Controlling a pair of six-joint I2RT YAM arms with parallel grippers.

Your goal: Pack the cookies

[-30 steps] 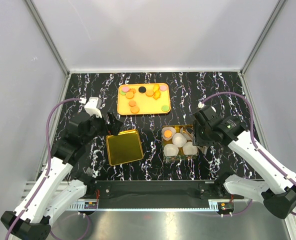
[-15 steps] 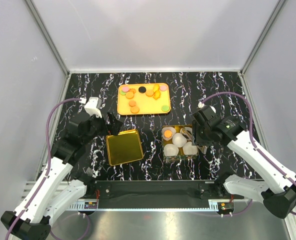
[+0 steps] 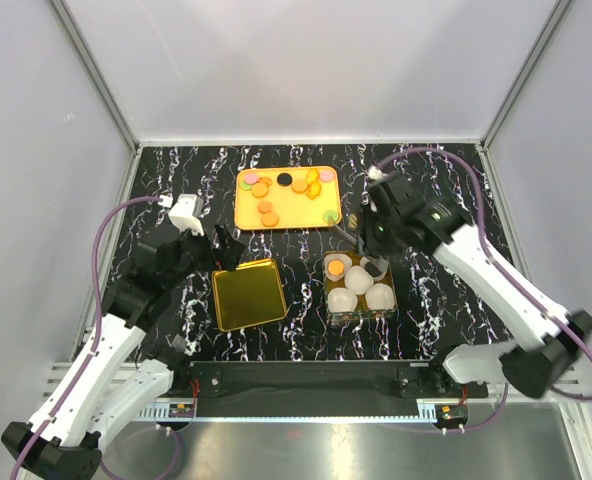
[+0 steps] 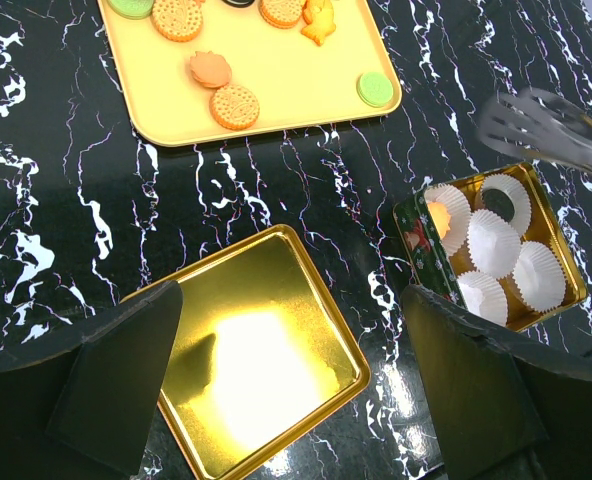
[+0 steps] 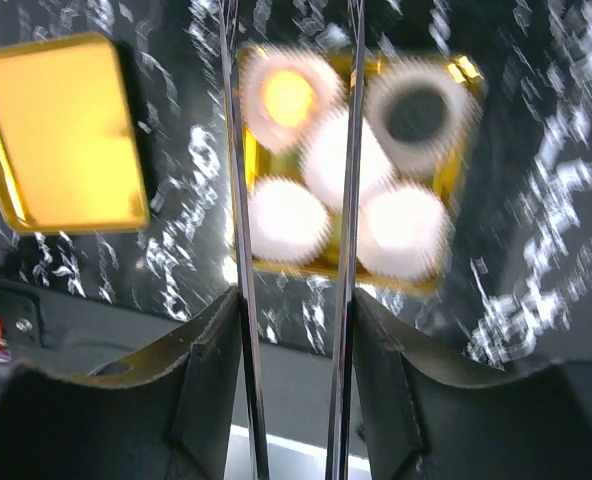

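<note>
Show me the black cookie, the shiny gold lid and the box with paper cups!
black cookie [image 3: 285,179]: top view, its middle.
gold lid [image 4: 256,350]: left wrist view, its shiny inside.
box [image 4: 416,240]: left wrist view, its dark side wall.

Black marbled table [image 3: 176,170] with yellow tray [image 3: 291,212], gold lid [image 3: 248,294], open tin [image 4: 413,230]

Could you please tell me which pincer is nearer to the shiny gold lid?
Left. The left pincer hangs over the gold lid's far left corner; the right pincer is well off to its right, above the far edge of the cup-filled tin.
</note>
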